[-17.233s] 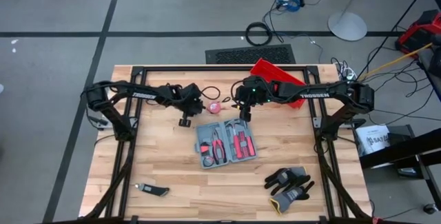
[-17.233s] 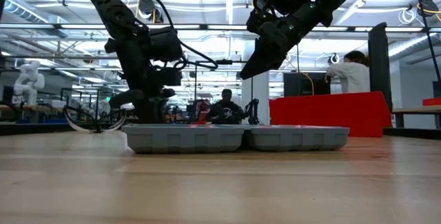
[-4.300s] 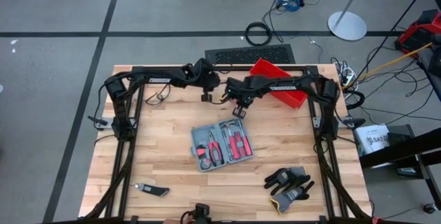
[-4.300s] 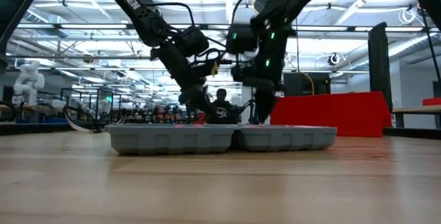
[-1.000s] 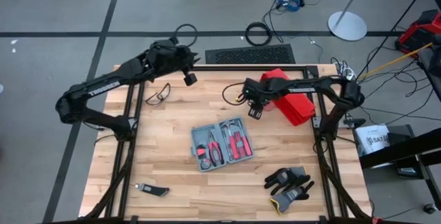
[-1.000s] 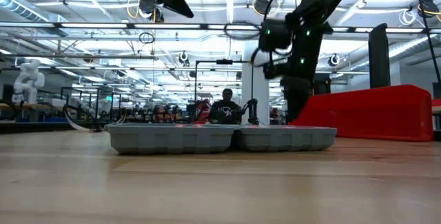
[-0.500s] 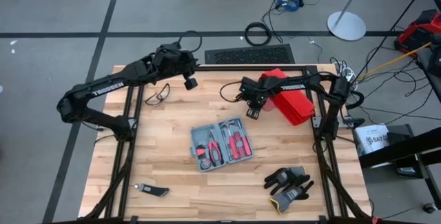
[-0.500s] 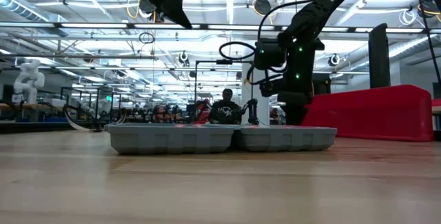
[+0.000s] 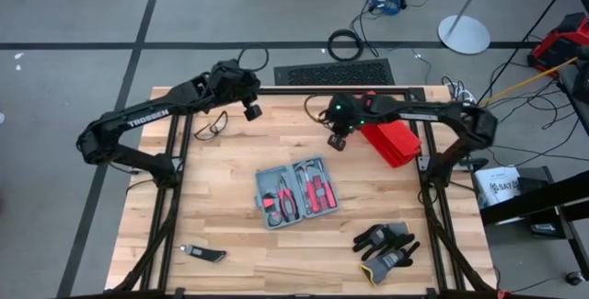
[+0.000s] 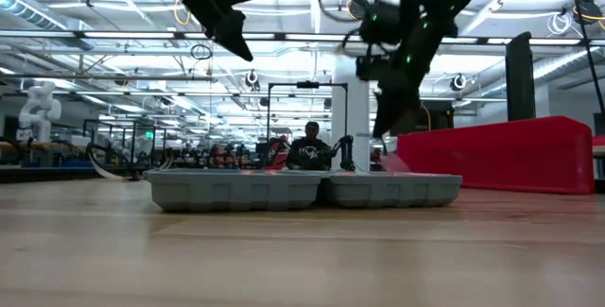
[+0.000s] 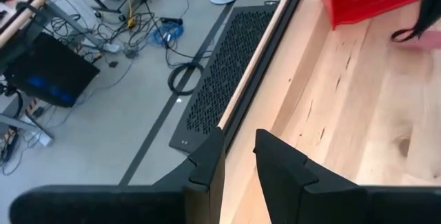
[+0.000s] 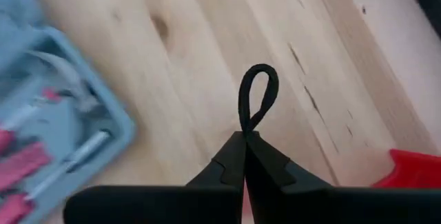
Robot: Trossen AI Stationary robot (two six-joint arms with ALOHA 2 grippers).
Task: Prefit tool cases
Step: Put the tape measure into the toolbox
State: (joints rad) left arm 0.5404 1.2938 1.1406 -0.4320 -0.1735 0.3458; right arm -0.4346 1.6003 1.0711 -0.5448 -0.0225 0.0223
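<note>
Seemingly unfinished: tool case (image 9: 297,191) lies open mid-tabletop (image 9: 221,230); right claw (image 12: 245,136) pinches a black loop (image 12: 258,97), left claw (image 11: 238,156) slightly parted, empty.

grey-blue tool case (image 9: 298,192) with red-handled tools, red bin (image 9: 391,141), pale wood table (image 9: 221,221)

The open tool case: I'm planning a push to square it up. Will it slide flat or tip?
The tool case lies open, flat and low on the table, so it probably slides without tipping. Its two hinged halves may flex. The red-handled tools could rattle loose.
</note>
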